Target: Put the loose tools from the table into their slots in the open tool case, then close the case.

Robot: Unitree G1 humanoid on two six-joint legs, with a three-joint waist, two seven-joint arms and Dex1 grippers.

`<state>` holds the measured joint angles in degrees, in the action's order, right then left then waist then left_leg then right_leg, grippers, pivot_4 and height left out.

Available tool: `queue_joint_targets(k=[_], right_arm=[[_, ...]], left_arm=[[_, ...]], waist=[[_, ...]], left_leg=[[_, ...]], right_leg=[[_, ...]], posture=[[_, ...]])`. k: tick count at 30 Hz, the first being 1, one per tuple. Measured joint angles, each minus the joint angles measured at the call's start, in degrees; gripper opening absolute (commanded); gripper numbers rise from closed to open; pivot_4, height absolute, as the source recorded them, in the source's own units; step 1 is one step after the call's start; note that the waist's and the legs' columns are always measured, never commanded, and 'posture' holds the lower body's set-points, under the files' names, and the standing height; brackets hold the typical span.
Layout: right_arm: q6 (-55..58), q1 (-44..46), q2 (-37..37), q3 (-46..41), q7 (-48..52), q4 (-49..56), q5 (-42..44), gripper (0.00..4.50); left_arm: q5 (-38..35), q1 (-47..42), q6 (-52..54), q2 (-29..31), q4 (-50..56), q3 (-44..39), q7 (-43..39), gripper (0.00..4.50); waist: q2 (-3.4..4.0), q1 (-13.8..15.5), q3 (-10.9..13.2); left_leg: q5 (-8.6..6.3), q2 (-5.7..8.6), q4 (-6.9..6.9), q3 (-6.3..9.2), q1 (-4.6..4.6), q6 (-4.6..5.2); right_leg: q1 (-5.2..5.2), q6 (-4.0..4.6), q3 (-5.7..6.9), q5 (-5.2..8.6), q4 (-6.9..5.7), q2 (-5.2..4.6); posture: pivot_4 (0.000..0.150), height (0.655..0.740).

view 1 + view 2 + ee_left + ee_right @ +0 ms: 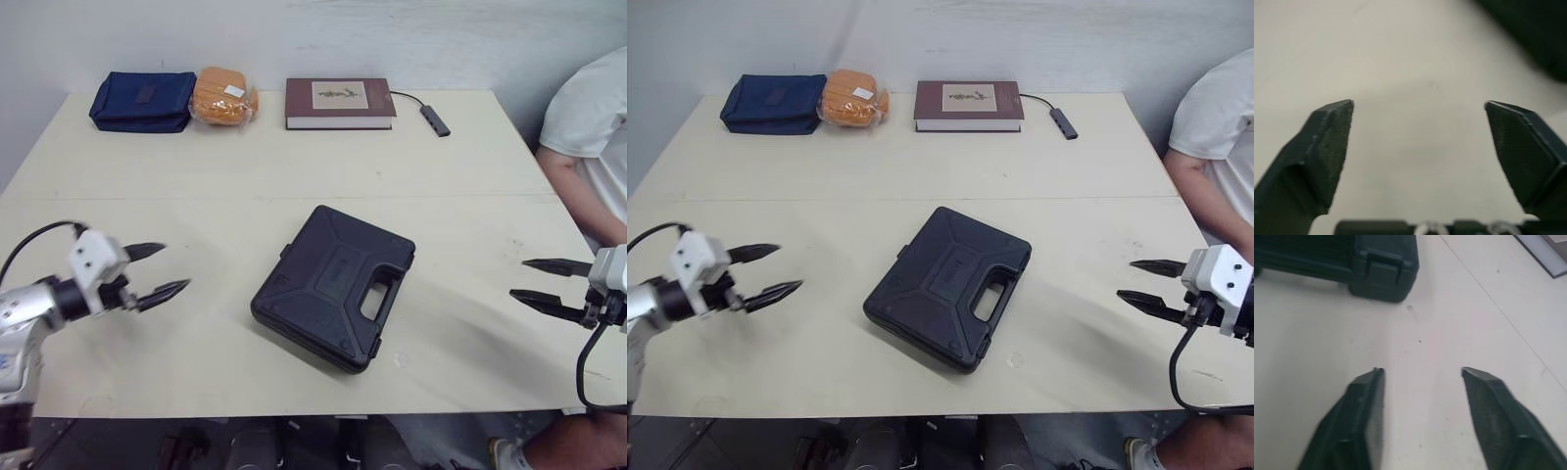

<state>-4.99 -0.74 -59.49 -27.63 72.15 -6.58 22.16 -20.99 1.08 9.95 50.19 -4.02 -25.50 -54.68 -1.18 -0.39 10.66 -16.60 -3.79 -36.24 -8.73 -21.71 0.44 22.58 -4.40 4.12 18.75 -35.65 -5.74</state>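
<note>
The left gripper [176,266] hangs just above the table [245,176] at its left side, the two fingers [1322,147] spread wide with nothing between them, tips pointing toward the case [333,286]. The right gripper [517,278] is at the table's right side, parted less widely and likewise empty, also aimed inward at the case. Both are well apart from it.

The case lies flat at the middle of the table, between the two grippers, turned at an angle, with its handle cut-out toward the right gripper. Its lid is down, so whatever it holds is hidden.

The head views give the whole layout. The left wrist view adds a blurred dark corner of the case [1537,34] beyond bare tabletop. The right wrist view shows the case's side wall with a latch [1382,271] folded against it, and a seam running across the table.

Along the far edge sit a navy pouch [142,100], contents unseen, touching an orange loaf [223,96] in clear wrap, then a maroon book [339,103] and a cabled hub [435,119]. The loaf's white label and the book's pale cover panel are too small to read. A person [598,127] in white sits at the right.
</note>
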Motion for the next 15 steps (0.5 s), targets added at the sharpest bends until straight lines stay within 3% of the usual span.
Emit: queue_joint_targets(k=[7, 15], right_arm=[[-6.35, 3.65, -4.52, -1.35, 2.76, -9.92, -1.71, 4.47], [-8.33, 6.14, -4.62, 0.92, 3.34, -12.01, -2.07, 4.47]], left_arm=[[1.19, 8.60, -0.02, 0.57, -7.42, -11.28, 4.11, 4.50], [2.24, 12.08, -6.13, -0.12, -8.07, -12.80, 5.15, 4.50]], waist=[[0.03, -0.59, 0.03], [0.10, -1.43, 0.06]], left_leg=[[-0.19, 0.01, 0.16, 0.06, 0.01, -0.33], [-0.20, 0.02, 0.19, 0.07, 0.01, -0.36]], right_leg=[[0.06, 0.12, 0.02, 0.06, 0.01, -0.16], [0.08, 0.17, 0.04, 0.09, -0.03, -0.23]], posture=[[0.150, 0.7400], [0.150, 0.7400]])
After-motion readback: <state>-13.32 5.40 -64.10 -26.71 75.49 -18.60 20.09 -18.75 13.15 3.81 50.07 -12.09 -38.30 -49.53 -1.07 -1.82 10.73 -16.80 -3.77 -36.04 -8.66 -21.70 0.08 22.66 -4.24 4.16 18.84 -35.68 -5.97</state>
